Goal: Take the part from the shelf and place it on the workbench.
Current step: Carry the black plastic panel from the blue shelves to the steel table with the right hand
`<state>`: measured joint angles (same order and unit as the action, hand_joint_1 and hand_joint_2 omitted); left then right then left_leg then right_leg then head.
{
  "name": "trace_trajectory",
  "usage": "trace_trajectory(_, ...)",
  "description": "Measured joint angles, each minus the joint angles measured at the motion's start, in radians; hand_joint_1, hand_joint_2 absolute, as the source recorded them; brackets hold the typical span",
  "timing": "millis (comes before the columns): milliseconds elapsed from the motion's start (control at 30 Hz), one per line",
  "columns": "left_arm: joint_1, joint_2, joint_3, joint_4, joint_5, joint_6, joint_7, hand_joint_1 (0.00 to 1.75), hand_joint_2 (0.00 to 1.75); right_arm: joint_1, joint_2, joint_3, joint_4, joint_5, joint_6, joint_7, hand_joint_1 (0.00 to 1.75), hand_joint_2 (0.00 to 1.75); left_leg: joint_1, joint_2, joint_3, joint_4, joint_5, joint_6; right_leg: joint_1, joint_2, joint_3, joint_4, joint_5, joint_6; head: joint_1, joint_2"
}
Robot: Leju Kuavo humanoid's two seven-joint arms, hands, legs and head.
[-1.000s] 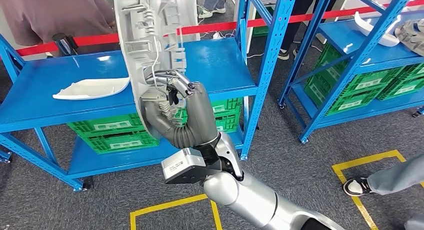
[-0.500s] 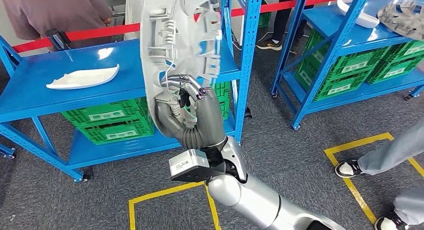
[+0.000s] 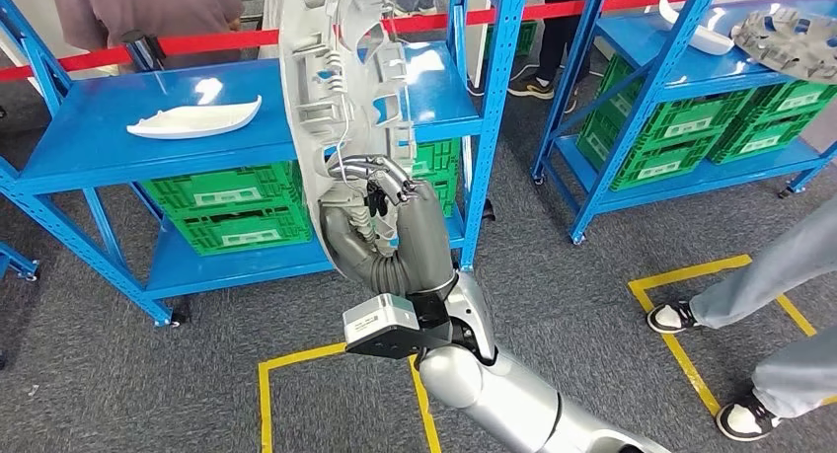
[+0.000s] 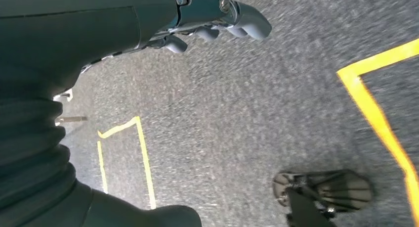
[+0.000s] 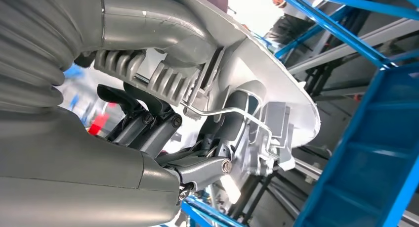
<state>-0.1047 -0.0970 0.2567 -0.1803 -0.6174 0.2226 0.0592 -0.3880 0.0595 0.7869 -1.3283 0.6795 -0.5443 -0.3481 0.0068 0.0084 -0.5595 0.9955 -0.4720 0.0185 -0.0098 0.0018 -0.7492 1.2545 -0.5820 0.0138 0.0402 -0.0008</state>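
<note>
**Part in hand, clear of the shelf; delivery to the workbench still to come**

Nearest you, the right hand point(image 3: 390, 231) is raised in front of the body, its fingers point(image 5: 148, 106) curled through the ribbed back of the large grey moulded part point(image 3: 341, 88) and its thumb pressed on the same ribbed side. The part stands upright on edge in that grip, its curved rim rising out of the top of the head view. The left hand point(image 4: 217, 19) hangs low over the grey carpet and holds nothing, its fingers loosely bent and apart.

On the floor just ahead lie yellow tape outlines point(image 3: 336, 374); a person's shoes point(image 3: 681, 317) stand at the right, beside a second outline.

Beyond the held part you see a blue shelf point(image 3: 128, 142) carrying a white curved trim piece point(image 3: 194, 120), with green crates point(image 3: 222, 211) on its lower level. A second blue rack point(image 3: 681, 73) stands well apart to the right.

Judged from this, the pick-up is done: the part touches no shelf. The carry and the set-down remain, and you cannot yet identify a workbench among the surfaces visible.
</note>
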Motion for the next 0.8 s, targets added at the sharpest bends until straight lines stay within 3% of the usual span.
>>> trace_trajectory(33, 0.001, 0.000, 0.000, 0.000, 0.001, 0.001, 0.001, 0.00, 1.75, 0.003, -0.001, -0.001, 0.000, 0.001, 0.002, -0.001, 1.75, 1.75, 0.000, 0.001, -0.019, 0.004, 0.013, -0.001, 0.000, 0.000, -0.001, 0.047, -0.003, 0.002, 0.000, 0.000)
trace_trajectory(67, 0.002, 0.000, 0.000, 0.000, 0.004, 0.003, 0.000, 0.00, 1.75, 0.005, -0.002, -0.002, 0.000, 0.001, 0.005, -0.002, 1.75, 1.75, 0.000, 0.002, -0.039, 0.009, 0.025, -0.003, -0.001, 0.000, 0.013, 0.065, 0.015, 0.003, 0.001, 0.000)
trace_trajectory(100, 0.003, 0.000, 0.000, 0.001, 0.007, 0.004, -0.001, 0.00, 1.75, 0.005, -0.002, -0.002, 0.000, 0.001, 0.009, -0.003, 1.75, 1.75, 0.000, 0.003, -0.059, 0.015, 0.035, -0.005, -0.001, 0.000, 0.046, 0.046, 0.043, 0.002, 0.001, 0.000)
trace_trajectory(133, 0.005, 0.000, 0.000, 0.001, 0.009, 0.006, -0.003, 0.00, 1.75, 0.005, -0.002, -0.002, 0.000, 0.000, 0.013, -0.003, 1.75, 1.75, 0.001, 0.003, -0.076, 0.022, 0.044, -0.008, -0.001, -0.001, 0.095, -0.004, 0.065, 0.000, 0.002, 0.000)
trace_trajectory(200, 0.007, 0.000, 0.000, 0.001, 0.012, 0.009, -0.007, 0.00, 1.75, 0.003, 0.001, -0.002, 0.000, -0.001, 0.017, -0.004, 1.75, 1.75, -0.002, 0.001, -0.101, 0.036, 0.059, -0.017, 0.001, 0.000, 0.201, -0.143, 0.049, -0.009, 0.003, 0.000)
trace_trajectory(267, 0.011, 0.000, 0.001, 0.001, 0.013, 0.010, -0.010, 0.00, 1.75, 0.001, 0.004, -0.002, -0.001, 0.000, 0.018, -0.006, 1.75, 1.75, -0.003, 0.000, -0.112, 0.040, 0.075, -0.030, 0.006, 0.001, 0.248, -0.221, 0.019, -0.019, 0.006, 0.000)
trace_trajectory(333, 0.015, 0.002, 0.001, 0.001, 0.015, 0.011, -0.011, 0.00, 1.75, -0.001, 0.006, -0.002, -0.001, 0.000, 0.019, -0.008, 1.75, 1.75, 0.000, -0.001, -0.116, 0.034, 0.090, -0.043, 0.006, 0.000, 0.237, -0.231, 0.031, -0.032, 0.008, 0.000)
trace_trajectory(367, 0.017, 0.003, 0.001, 0.001, 0.016, 0.011, -0.011, 0.00, 1.75, -0.001, 0.007, -0.002, -0.001, 0.000, 0.019, -0.009, 1.75, 1.75, 0.001, -0.002, -0.121, 0.039, 0.079, -0.050, 0.004, -0.001, 0.228, -0.232, 0.043, -0.040, 0.007, 0.000)
trace_trajectory(433, 0.019, 0.004, 0.001, 0.002, 0.017, 0.011, -0.011, 0.00, 1.75, -0.003, 0.010, -0.002, -0.001, 0.000, 0.019, -0.010, 1.75, 1.75, 0.005, -0.004, -0.144, 0.099, 0.000, -0.060, 0.000, -0.003, 0.204, -0.234, 0.068, -0.051, 0.001, 0.000)
trace_trajectory(500, 0.020, 0.004, 0.001, 0.002, 0.018, 0.012, -0.011, 0.00, 1.75, -0.001, 0.012, -0.002, -0.001, 0.000, 0.019, -0.011, 1.75, 1.75, 0.006, -0.005, -0.170, 0.222, -0.092, -0.067, 0.001, -0.003, 0.173, -0.233, 0.093, -0.054, -0.004, 0.000)
trace_trajectory(533, 0.020, 0.004, 0.001, 0.002, 0.018, 0.013, -0.011, 0.00, 1.75, 0.001, 0.013, -0.002, -0.001, 0.000, 0.019, -0.012, 1.75, 1.75, 0.006, -0.005, -0.174, 0.275, -0.106, -0.068, 0.001, -0.003, 0.155, -0.232, 0.106, -0.054, -0.005, 0.000)
trace_trajectory(567, 0.020, 0.005, 0.001, 0.002, 0.018, 0.014, -0.011, 0.00, 1.75, 0.002, 0.013, -0.002, 0.000, 0.000, 0.020, -0.012, 1.75, 1.75, 0.006, -0.005, -0.164, 0.302, -0.096, -0.068, 0.002, -0.003, 0.138, -0.230, 0.119, -0.052, -0.005, 0.000)
trace_trajectory(600, 0.020, 0.006, 0.001, 0.002, 0.019, 0.015, -0.011, 0.00, 1.75, 0.003, 0.013, -0.002, 0.000, 0.000, 0.020, -0.012, 1.75, 1.75, 0.006, -0.005, -0.139, 0.296, -0.070, -0.068, 0.001, -0.003, 0.120, -0.228, 0.131, -0.049, -0.004, 0.000)
trace_trajectory(633, 0.019, 0.006, 0.001, 0.002, 0.019, 0.016, -0.012, 0.00, 1.75, 0.003, 0.013, -0.002, 0.000, 0.001, 0.020, -0.012, 1.75, 1.75, 0.006, -0.005, -0.097, 0.258, -0.045, -0.066, 0.001, -0.003, 0.105, -0.225, 0.142, -0.046, -0.005, 0.000)
trace_trajectory(667, 0.018, 0.006, 0.001, 0.001, 0.019, 0.017, -0.013, 0.00, 1.75, 0.003, 0.013, -0.002, -0.001, 0.002, 0.020, -0.012, 1.75, 1.75, 0.006, -0.006, -0.044, 0.194, -0.039, -0.064, 0.001, -0.002, 0.091, -0.222, 0.152, -0.041, -0.005, 0.000)
trace_trajectory(733, 0.016, 0.006, 0.001, 0.000, 0.019, 0.019, -0.016, 0.00, 1.75, 0.003, 0.015, -0.002, -0.002, 0.005, 0.020, -0.013, 1.75, 1.75, 0.002, -0.009, 0.047, 0.062, -0.066, -0.053, 0.003, -0.003, 0.076, -0.219, 0.171, -0.030, -0.003, 0.000)
trace_trajectory(800, 0.016, 0.006, 0.001, -0.001, 0.019, 0.020, -0.018, 0.00, 1.75, 0.003, 0.018, -0.002, -0.004, 0.009, 0.020, -0.014, 1.75, 1.75, -0.004, -0.013, 0.068, 0.011, -0.082, -0.038, 0.003, -0.005, 0.074, -0.225, 0.191, -0.018, -0.001, 0.000)
